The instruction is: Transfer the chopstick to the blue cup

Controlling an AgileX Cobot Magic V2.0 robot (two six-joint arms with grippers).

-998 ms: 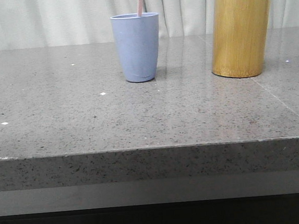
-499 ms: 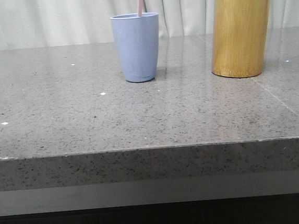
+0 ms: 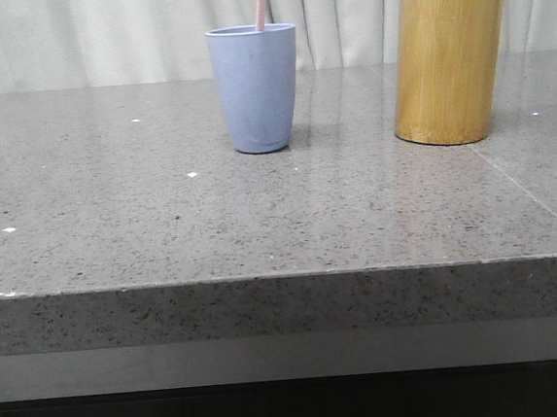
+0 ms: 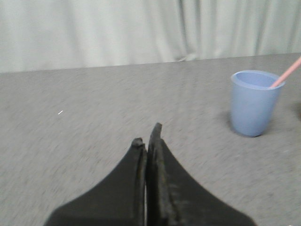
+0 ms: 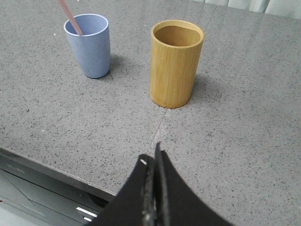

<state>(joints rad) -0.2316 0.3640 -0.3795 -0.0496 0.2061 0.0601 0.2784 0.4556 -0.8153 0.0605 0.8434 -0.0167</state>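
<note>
The blue cup [image 3: 255, 89] stands upright on the grey stone table, left of centre at the back. A pale pink chopstick [image 3: 261, 2] stands in it, leaning against the rim. The cup [image 4: 254, 102] and chopstick [image 4: 287, 77] also show in the left wrist view, and the cup [image 5: 89, 44] and chopstick [image 5: 69, 17] in the right wrist view. My left gripper [image 4: 146, 136] is shut and empty, low over the table, well away from the cup. My right gripper [image 5: 153, 155] is shut and empty near the table's front edge. Neither gripper shows in the front view.
A taller yellow-brown bamboo cylinder [image 3: 448, 61] stands upright to the right of the blue cup; it looks empty in the right wrist view [image 5: 175, 63]. Pale curtains hang behind the table. The table's front edge [image 3: 285, 278] runs across the front view.
</note>
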